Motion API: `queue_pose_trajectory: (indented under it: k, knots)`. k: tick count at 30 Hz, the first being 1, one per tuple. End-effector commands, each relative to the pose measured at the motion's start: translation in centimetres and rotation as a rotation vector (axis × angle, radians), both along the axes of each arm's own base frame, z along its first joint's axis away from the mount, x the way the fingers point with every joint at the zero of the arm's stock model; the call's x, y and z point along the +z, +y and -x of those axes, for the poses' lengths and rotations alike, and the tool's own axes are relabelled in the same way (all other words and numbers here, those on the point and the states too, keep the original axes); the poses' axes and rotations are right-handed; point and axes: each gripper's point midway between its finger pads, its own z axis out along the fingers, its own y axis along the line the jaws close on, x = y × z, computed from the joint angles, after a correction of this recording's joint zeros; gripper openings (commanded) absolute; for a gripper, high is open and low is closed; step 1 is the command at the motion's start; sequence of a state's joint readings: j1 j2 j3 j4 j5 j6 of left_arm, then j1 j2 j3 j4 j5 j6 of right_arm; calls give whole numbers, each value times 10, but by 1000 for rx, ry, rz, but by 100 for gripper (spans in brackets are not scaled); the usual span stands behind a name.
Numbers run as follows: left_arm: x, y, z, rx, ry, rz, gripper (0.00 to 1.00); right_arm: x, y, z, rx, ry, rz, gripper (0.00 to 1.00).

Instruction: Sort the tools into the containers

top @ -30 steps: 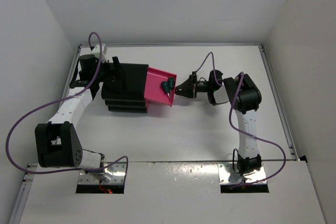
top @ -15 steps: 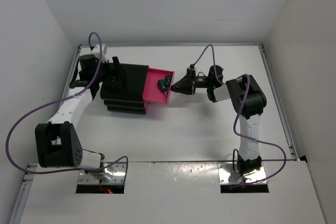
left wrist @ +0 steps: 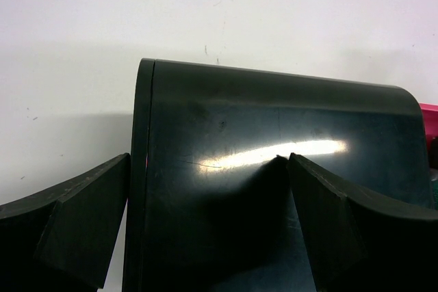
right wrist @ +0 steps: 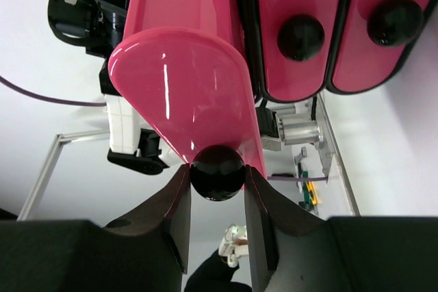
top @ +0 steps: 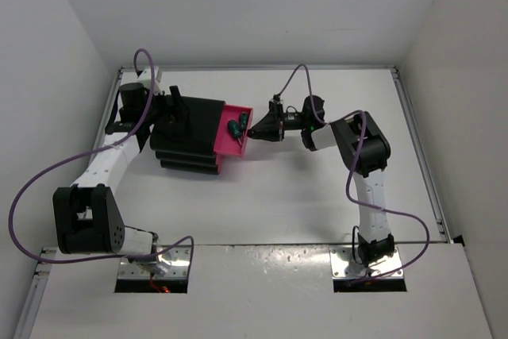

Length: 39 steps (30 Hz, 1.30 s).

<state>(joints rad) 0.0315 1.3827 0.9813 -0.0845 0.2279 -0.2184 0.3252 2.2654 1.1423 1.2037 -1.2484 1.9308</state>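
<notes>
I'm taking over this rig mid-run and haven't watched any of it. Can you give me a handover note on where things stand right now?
The right end effector is shut on the black knob of the pink drawer, which stands partly open.
The left end effector is open, its fingers straddling the back of the black cabinet, likely bracing it.
The green-handled tools lie in that open drawer. The two other drawers are closed.
Done: those tools are in a container.
Left: probably push the drawer shut and let go of the knob.
</notes>
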Motion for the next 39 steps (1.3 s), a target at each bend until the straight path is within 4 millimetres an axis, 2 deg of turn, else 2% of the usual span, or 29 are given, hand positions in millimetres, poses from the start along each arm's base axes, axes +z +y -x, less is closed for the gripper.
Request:
queue_pose_trajectory:
  k: [1,4,6,12,15,17,24,29,34,36,38,39]
  knots:
    - [-101,-10,70,-77,400,-40,100,45,18,-4,4,-259,-109,5]
    - [-100,-16,71,-101,399,-29,100,40,34,-2,29,-252,-116,5]
    - [-102,-16,72,-102,399,-29,100,46,41,-3,35,-260,-128,5]
    - [-105,-16,72,-102,409,-28,100,39,68,-1,67,-262,-144,5]
    - [-105,-19,72,-111,409,-30,100,41,74,-3,66,-273,-154,7]
    - [-105,-20,72,-111,409,-30,100,35,80,-3,77,-262,-151,8]
    - [-107,-23,71,-114,411,-25,100,37,100,4,99,-263,-160,19]
    - [-107,-22,71,-107,411,-31,100,35,111,6,117,-274,-162,23]
    - [-105,-18,72,-92,401,-44,100,36,110,8,133,-306,-164,42]
    - [-107,-18,73,-86,403,-37,100,49,108,13,143,-344,-178,50]
    - [-107,-18,73,-86,403,-37,100,54,102,12,140,-354,-174,52]
    - [-107,-18,73,-86,403,-37,100,64,98,9,129,-373,-181,52]
